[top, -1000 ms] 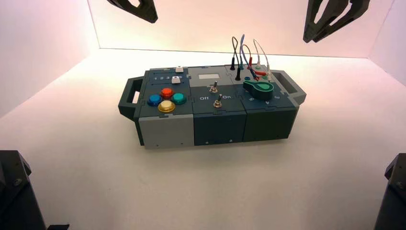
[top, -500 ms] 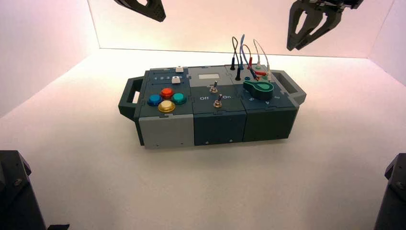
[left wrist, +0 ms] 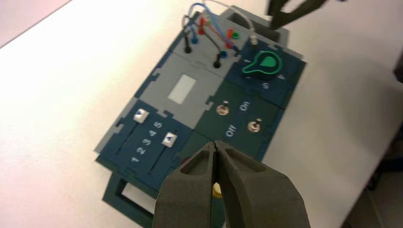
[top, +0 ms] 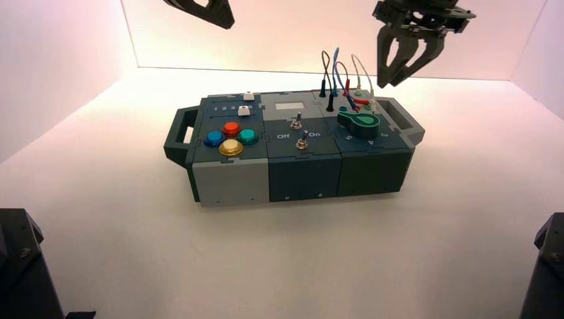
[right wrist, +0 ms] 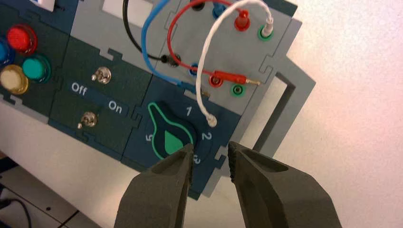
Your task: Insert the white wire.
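From my remote seat, I see my right end effector [top: 388,85] farther left and lower than a second ago. It began up and to the right, well apart from the wires; now it hangs near them, by the back right part of the dark blue and gray box [top: 233,183]. My left end effector [top: 230,25] has shifted slightly to the right, at the top of the high view beyond the box. The box and its wires look unmoved.

The thin white wire [right wrist: 198,78] rises in a tall arch just beside my right end effector, to its left in the high view. One white plug [right wrist: 267,29] sits in a green-ringed socket [right wrist: 265,33] near the back right corner. The other end is loose: its whitish tip [right wrist: 212,121] shows over the dark blue knob panel in the right wrist view, near the printed 2. A second green-ringed socket [right wrist: 237,90] lies near that tip, as does the round dark knob with green outline [right wrist: 172,133].

My right end effector is open, its two dark fingers apart and holding nothing; the wire is outside its grip. My left end effector is closed, fingertips together, with nothing between them.
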You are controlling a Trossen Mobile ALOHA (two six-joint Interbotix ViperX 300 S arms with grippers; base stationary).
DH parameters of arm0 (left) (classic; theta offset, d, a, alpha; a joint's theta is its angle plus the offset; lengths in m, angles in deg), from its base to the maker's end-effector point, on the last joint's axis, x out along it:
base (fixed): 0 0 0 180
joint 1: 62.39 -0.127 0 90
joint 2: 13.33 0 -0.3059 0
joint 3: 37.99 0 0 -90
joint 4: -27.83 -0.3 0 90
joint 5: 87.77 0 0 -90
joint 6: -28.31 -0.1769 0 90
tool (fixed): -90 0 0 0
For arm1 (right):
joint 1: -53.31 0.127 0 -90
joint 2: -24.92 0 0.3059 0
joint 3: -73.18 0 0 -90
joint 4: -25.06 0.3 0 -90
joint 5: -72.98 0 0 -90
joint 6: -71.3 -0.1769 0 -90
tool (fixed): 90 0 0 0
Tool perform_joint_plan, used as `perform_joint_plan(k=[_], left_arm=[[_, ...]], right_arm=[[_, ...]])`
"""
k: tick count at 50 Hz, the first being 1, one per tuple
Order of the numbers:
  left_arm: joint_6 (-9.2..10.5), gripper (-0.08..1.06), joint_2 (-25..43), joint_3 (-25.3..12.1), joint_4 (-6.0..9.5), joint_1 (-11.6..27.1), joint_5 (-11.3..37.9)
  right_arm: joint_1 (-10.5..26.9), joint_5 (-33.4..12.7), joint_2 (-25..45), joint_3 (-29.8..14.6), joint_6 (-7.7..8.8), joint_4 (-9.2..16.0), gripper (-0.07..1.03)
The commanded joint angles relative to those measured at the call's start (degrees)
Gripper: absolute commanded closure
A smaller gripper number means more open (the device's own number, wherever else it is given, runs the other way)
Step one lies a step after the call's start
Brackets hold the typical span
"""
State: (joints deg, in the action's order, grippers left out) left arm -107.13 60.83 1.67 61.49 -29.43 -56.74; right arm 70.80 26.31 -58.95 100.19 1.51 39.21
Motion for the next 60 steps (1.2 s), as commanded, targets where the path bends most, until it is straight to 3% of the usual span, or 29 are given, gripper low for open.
perform_joint_plan(k=[1, 5, 35, 38, 39, 45, 60], left_arm=[[-2.9, 1.01, -0.18, -1.23, 3.16, 0.09, 0.44], [-3.78, 1.01, 0.0, -1.23, 4.04, 0.0, 0.44], [-3.87, 1.01, 1.05, -1.23, 4.13, 0.0, 0.44], [-3.78, 1.01, 1.05, -1.23, 4.04, 0.09, 0.44], [-3.87, 1.01, 1.05, -1.23, 4.04, 0.0, 0.44], [-3.87, 1.01, 1.05, -1.23, 4.13, 0.0, 0.35], [-3.78, 1.01, 1.05, -1.14, 4.04, 0.0, 0.35]], right_arm=[[0.53, 0.35, 0.44, -1.93, 0.53, 0.26, 0.53], [0.62, 0.62, 1.14, -2.2, 0.53, 0.26, 0.53], [0.88, 3.08, 7.03, -3.87, 1.05, 0.09, 0.54], [0.88, 3.08, 7.29, -3.87, 1.05, -0.18, 0.57], [0.88, 3.08, 7.38, -3.87, 1.14, -0.44, 0.68], [0.88, 3.16, 7.56, -3.96, 1.14, -1.49, 1.0], [0.88, 3.69, 6.5, -4.39, 0.97, -2.72, 0.98]])
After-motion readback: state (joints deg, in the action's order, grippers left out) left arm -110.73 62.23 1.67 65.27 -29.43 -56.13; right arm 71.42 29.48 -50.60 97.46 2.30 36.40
